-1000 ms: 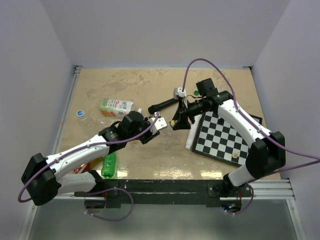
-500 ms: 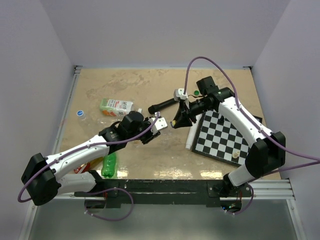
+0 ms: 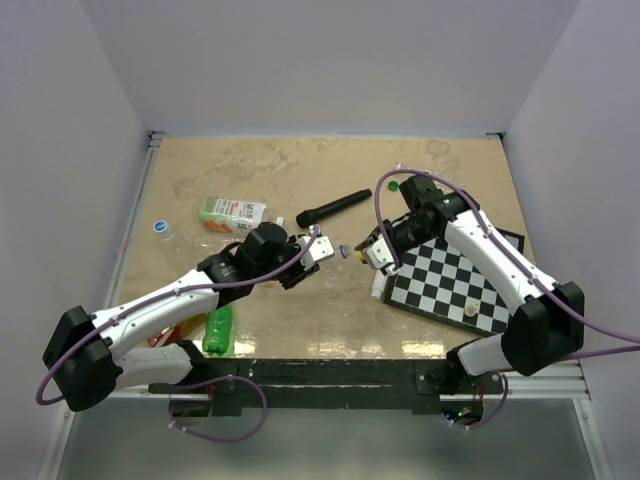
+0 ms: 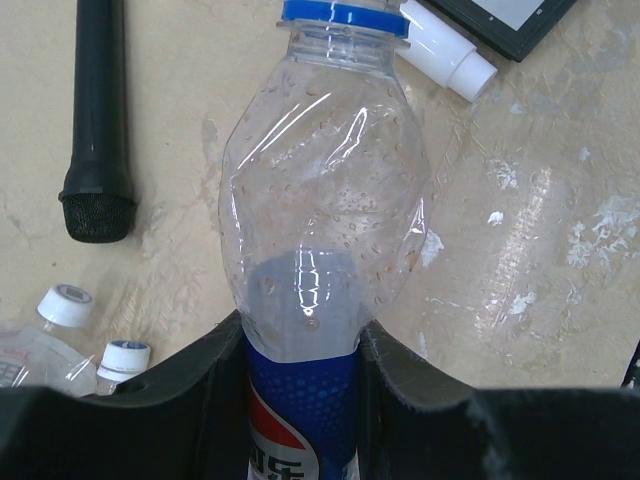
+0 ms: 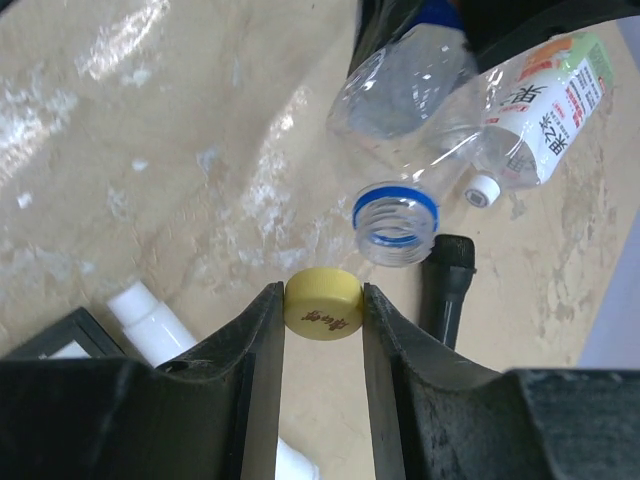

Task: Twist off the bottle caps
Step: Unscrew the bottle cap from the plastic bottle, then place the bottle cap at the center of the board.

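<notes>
Top view: left gripper [image 3: 322, 247] and right gripper [image 3: 368, 250] face each other, tips apart.
Left wrist: jaws clamp Pepsi bottle [image 4: 320, 250] at label; wall likely thin, crushable.
Right wrist: jaws pinch yellow cap [image 5: 322, 307] by rim, open neck [image 5: 395, 220] just beyond; light, stiff.

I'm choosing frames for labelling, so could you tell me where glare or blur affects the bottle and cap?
Left wrist: white highlights streak the clear Pepsi bottle, though its outline is sharp; glossy patches mark the table at right. Right wrist: the yellow cap is crisp, glare on the table upper left. Top external: even, diffuse light, nothing blurred.
</notes>
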